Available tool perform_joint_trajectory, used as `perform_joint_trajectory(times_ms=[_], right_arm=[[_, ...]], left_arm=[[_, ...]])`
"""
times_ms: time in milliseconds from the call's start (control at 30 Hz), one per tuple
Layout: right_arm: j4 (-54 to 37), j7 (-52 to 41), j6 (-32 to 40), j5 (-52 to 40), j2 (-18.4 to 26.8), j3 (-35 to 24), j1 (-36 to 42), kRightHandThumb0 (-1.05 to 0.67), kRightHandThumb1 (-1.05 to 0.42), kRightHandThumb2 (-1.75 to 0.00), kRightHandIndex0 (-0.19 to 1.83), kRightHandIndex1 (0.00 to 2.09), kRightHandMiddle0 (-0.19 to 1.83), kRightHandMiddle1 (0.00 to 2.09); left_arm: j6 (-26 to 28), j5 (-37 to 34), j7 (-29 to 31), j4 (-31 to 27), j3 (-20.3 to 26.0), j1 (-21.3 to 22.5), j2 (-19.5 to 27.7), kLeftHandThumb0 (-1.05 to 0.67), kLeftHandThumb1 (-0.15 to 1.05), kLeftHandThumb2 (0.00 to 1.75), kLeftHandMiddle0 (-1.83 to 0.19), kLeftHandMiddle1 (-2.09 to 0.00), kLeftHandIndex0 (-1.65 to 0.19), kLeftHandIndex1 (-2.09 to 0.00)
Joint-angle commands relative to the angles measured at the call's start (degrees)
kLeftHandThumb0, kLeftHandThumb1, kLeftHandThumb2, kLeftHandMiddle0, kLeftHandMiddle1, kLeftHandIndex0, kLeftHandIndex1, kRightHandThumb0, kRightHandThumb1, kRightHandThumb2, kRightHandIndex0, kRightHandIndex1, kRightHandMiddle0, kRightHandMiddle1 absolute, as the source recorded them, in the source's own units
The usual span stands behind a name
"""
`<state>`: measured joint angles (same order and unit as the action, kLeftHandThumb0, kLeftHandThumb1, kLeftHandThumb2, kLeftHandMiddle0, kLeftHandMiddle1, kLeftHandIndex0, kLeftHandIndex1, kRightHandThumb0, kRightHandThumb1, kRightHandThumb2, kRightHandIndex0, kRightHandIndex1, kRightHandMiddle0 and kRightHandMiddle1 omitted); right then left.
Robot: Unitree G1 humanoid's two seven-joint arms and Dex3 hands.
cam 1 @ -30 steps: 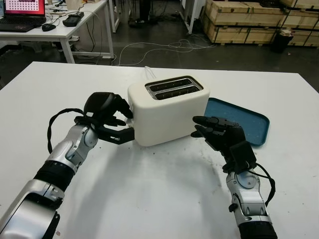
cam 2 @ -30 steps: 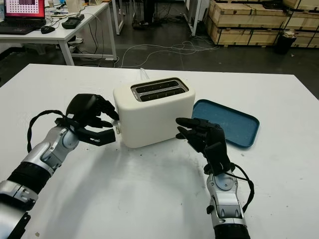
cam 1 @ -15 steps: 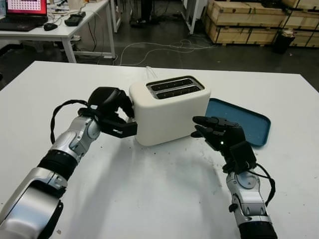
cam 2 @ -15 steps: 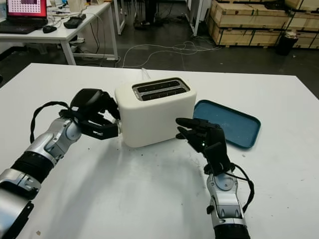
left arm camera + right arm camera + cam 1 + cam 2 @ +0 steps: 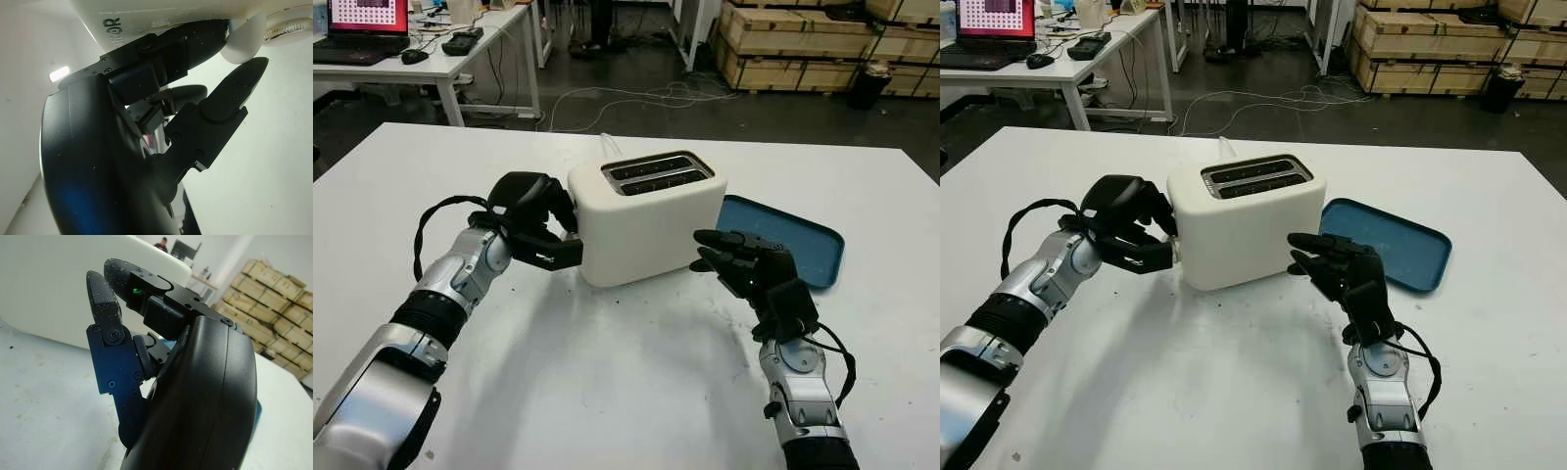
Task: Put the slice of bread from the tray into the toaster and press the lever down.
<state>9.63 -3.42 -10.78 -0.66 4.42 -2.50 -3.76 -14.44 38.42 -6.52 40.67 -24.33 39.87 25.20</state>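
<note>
you see a smooth cream plastic toaster [image 5: 646,220], a matt blue tray [image 5: 788,235], and a speckled white table [image 5: 607,392].

A laptop [image 5: 362,17] sits on the far desk [image 5: 460,49]; wooden crates [image 5: 803,44] stacked behind; cables [image 5: 646,96] on the floor.

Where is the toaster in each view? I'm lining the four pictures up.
Left eye view: toaster at centre, left robot hand at its end, right robot hand partly closed near its front.
Right eye view: toaster left of centre, beside the tray.
Left wrist view: its white end beyond the fingertips, lever knob between them.
Right wrist view: its white side behind the fingers.
Shared landmark: the white table.
</note>
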Motion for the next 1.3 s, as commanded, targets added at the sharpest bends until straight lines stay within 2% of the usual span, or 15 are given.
perform_joint_trajectory(times_ms=[0,100,167,200,367,433,533,567,600,700,800,900,967,1067,1267], right_arm=[[0.39,0.12,1.85,-0.32,-0.03,-0.27,-0.14,-0.47,-0.84,0.00,1.04,0.77,1.26,0.00],[-0.18,0.10,2.70,-0.58,-0.14,-0.32,-0.04,-0.48,-0.84,0.00,1.05,0.77,1.25,0.00],[-0.09,-0.17,2.62,-0.95,-0.22,-0.37,-0.04,-0.47,-0.84,0.00,1.04,0.77,1.26,0.00],[0.22,-0.31,2.31,-1.10,-0.25,-0.41,-0.07,-0.47,-0.84,0.00,1.04,0.76,1.26,0.00],[0.38,-0.14,2.27,-0.59,-0.09,-0.30,0.02,-0.47,-0.84,0.00,1.04,0.76,1.25,0.00],[0.32,-0.19,2.30,-0.53,0.05,-0.32,0.06,-0.47,-0.84,0.00,1.04,0.76,1.25,0.00],[0.31,-0.11,2.29,-0.72,-0.16,-0.38,0.04,-0.46,-0.84,0.00,1.05,0.76,1.26,0.00],[0.44,-0.13,2.09,-0.79,-0.25,-0.38,0.02,-0.46,-0.84,0.00,1.05,0.76,1.26,0.00],[0.51,-0.12,1.97,-0.80,-0.29,-0.36,0.00,-0.46,-0.84,0.00,1.05,0.76,1.26,0.00],[0.81,-0.23,1.65,-0.64,-0.15,-0.30,-0.16,-0.46,-0.84,0.00,1.05,0.76,1.26,0.00],[0.65,-0.05,1.92,-0.36,-0.04,-0.27,-0.22,-0.47,-0.84,0.00,1.05,0.76,1.26,0.00],[0.60,-0.17,2.02,-0.60,-0.07,-0.38,-0.29,-0.48,-0.84,0.00,1.05,0.76,1.26,0.00],[0.44,-0.25,2.39,-0.75,-0.10,-0.42,-0.35,-0.48,-0.84,0.00,1.05,0.76,1.26,0.00],[0.49,-0.26,2.20,-0.45,-0.02,-0.31,-0.43,-0.47,-0.84,0.00,1.05,0.76,1.26,0.00],[0.54,-0.19,1.99,0.18,0.10,-0.03,-0.63,-0.48,-0.84,0.00,1.06,0.76,1.26,0.00]], left_arm=[[-0.33,6.80,9.91,6.88,-16.50,-7.84,-16.60,-0.23,0.73,0.01,-1.05,-0.85,-1.32,-0.01],[-0.51,5.46,9.31,6.13,-15.44,-8.29,-16.67,-0.19,0.71,0.00,-1.04,-0.87,-1.32,-0.01],[1.57,4.68,9.03,4.69,-14.37,-8.29,-16.75,-0.19,0.72,0.01,-1.03,-0.85,-1.30,0.00],[2.43,4.97,8.88,4.61,-14.39,-8.22,-16.77,-0.21,0.72,0.01,-0.99,-0.95,-1.29,0.00],[4.25,7.30,10.44,9.64,-16.59,-8.41,-17.96,-0.21,0.75,0.01,-1.00,-0.89,-1.29,-0.01],[5.03,6.55,11.14,8.90,-16.00,-8.64,-17.53,-0.22,0.76,0.01,-0.99,-0.87,-1.28,0.00],[5.10,5.69,10.76,4.79,-14.95,-8.61,-15.28,-0.23,0.76,0.00,-0.97,-0.89,-1.29,-0.01],[5.66,5.03,10.80,2.74,-14.25,-8.78,-14.56,-0.24,0.77,0.01,-0.92,-1.11,-1.29,-0.01],[6.49,4.34,11.20,0.82,-13.60,-8.97,-14.01,-0.25,0.78,0.01,-0.87,-1.23,-1.28,-0.01],[7.20,3.57,9.38,-5.46,-12.25,-10.18,-11.68,-0.25,0.78,0.00,-0.83,-1.46,-1.31,-0.02],[2.47,2.21,5.64,-10.69,-10.74,-11.62,-8.09,-0.21,0.77,0.01,-0.76,-1.39,-1.30,-0.02],[-1.03,0.67,2.97,-14.93,-9.05,-12.79,-5.28,-0.18,0.79,0.01,-0.72,-1.53,-1.28,-0.01],[-2.88,-0.16,0.46,-17.48,-7.84,-13.59,-3.63,-0.18,0.80,0.01,-0.75,-1.53,-1.28,-0.01],[-2.82,-0.01,-1.47,-21.64,-6.86,-14.46,-1.36,-0.22,0.80,0.01,-0.78,-1.49,-1.28,-0.01],[-1.52,-0.16,-3.42,-25.48,-5.40,-15.69,0.07,-0.27,0.76,0.00,-0.80,-1.73,-1.33,-0.04]])
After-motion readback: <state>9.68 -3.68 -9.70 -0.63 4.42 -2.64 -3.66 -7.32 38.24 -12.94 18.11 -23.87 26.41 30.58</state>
